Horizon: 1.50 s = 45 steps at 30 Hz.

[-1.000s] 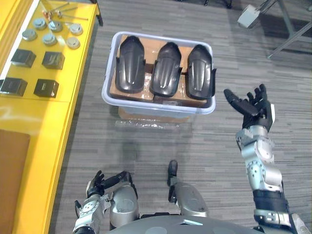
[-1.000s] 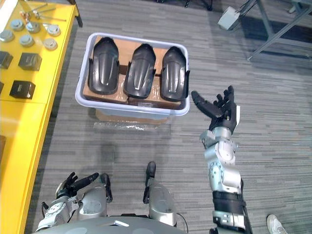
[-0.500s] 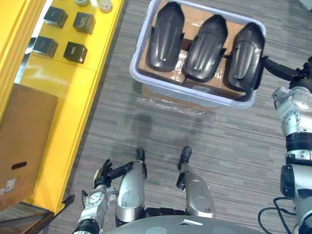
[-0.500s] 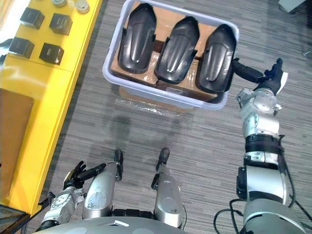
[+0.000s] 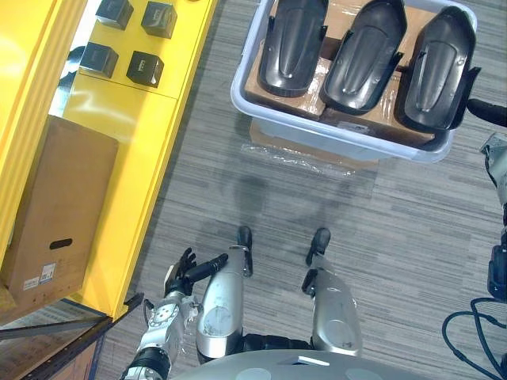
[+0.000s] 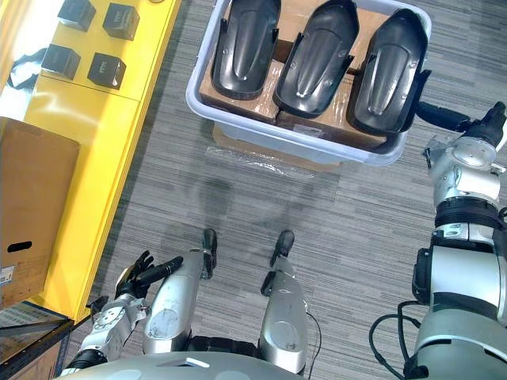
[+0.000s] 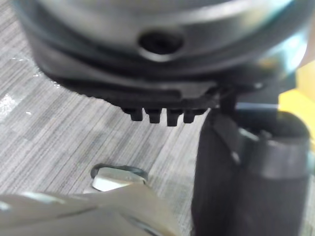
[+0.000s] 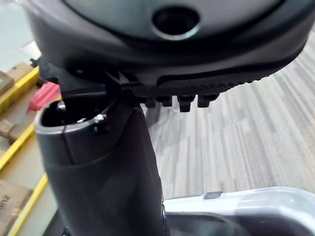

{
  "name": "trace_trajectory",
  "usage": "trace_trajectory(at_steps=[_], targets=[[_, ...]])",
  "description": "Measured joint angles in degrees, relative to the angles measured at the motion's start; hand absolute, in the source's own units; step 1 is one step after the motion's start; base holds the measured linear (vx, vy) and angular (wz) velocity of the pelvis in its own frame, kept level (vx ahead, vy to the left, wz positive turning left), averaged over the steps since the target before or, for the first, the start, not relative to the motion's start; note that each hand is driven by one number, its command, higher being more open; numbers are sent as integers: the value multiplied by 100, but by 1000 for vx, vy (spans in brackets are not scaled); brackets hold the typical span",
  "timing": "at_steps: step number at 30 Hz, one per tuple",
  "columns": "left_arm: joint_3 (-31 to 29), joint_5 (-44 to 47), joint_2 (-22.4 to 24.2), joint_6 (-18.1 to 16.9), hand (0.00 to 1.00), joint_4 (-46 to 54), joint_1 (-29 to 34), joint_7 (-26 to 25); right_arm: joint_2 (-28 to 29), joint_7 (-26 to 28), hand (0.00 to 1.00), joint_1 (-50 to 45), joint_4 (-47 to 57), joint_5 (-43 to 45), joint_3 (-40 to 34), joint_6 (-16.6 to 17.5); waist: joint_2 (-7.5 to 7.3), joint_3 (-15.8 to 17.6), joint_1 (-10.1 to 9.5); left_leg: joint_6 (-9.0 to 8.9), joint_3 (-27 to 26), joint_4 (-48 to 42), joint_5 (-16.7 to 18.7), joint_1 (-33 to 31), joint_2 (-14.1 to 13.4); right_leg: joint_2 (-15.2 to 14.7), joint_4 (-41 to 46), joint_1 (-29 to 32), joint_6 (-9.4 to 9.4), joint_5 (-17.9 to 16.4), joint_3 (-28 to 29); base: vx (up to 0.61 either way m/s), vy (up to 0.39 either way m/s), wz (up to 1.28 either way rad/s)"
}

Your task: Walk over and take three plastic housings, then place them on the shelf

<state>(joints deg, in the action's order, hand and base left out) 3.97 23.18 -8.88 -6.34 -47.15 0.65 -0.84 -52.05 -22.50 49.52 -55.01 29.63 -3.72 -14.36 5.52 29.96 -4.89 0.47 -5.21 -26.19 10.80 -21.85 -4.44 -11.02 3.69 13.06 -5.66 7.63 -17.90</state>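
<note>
While the right hand (image 6: 482,125) holds nothing, fingers (image 6: 440,116) straight, the bin (image 6: 269,133) sits just past them with 3 housings (image 6: 320,54) inside: likely light, stiff, slick shells, best gripped across the rims; left hand (image 5: 179,275) idles, fingers relaxed

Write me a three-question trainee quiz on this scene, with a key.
1. How many plastic housings lie in the bin? A) two B) three C) four
2. True or false: the left hand is holding a housing.
3. Fill in: the hand nearest the bin is the ___ hand.
Key: 1 B. 2 false: it hangs open, low at the robot's side. 3 right: the right hand is by the bin's end.
</note>
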Motion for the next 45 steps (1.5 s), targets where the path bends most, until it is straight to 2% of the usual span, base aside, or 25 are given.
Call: trace_trajectory(at_steps=[8,12,17,22,25,30,33,42,45], targets=[[113,171,-5,-18,100,-38,-30,32,-34,136,100,99,-412,0,0,-243,76,-3,9,-18,42,51,-109,-100,-2,-12,136,168,43,-31,-41,-28,-3,3],[256,186,4,-113,100,-38,-48,39,-160,258,100,203,-679,-1,-2,-241,192,2,-10,5,54,78,-160,-190,39,-71,237,285,35,-58,-51,-47,15,4],[322,222,5,-120,100,-45,-54,40,-198,345,100,272,-809,-4,-3,-235,253,5,-9,3,107,126,-226,-216,77,-114,346,347,39,-109,-71,-45,12,7],[348,353,6,-134,100,-52,-66,59,-218,347,100,311,-813,-11,101,-51,269,4,-49,-10,151,131,-283,-324,80,-125,429,469,57,-121,-80,-22,4,3],[375,352,5,-203,100,-55,-66,63,-218,333,100,313,-714,-197,221,229,272,3,-49,-7,156,129,-293,-337,80,-125,437,480,57,-121,-81,0,0,0],[387,349,4,-232,100,-57,-65,89,-222,240,100,318,-3,-764,223,635,271,3,-40,-5,153,120,-295,-340,78,-125,440,481,58,-120,-80,0,0,0],[386,347,2,-230,100,-55,-64,88,-246,238,100,322,333,-902,224,743,270,4,-37,-5,149,93,-295,-338,75,-124,441,479,59,-119,-80,0,0,0],[375,344,-5,-209,100,-16,-61,92,-422,240,100,332,709,-892,316,726,249,16,-60,-8,91,28,-276,-321,25,-104,515,472,75,-128,-38,-20,7,-2],[373,345,-5,-199,100,-16,-62,92,-422,355,100,332,673,-804,339,555,247,17,-83,-19,82,41,-282,-311,-12,-72,514,479,79,-130,-29,-24,-2,-3]])
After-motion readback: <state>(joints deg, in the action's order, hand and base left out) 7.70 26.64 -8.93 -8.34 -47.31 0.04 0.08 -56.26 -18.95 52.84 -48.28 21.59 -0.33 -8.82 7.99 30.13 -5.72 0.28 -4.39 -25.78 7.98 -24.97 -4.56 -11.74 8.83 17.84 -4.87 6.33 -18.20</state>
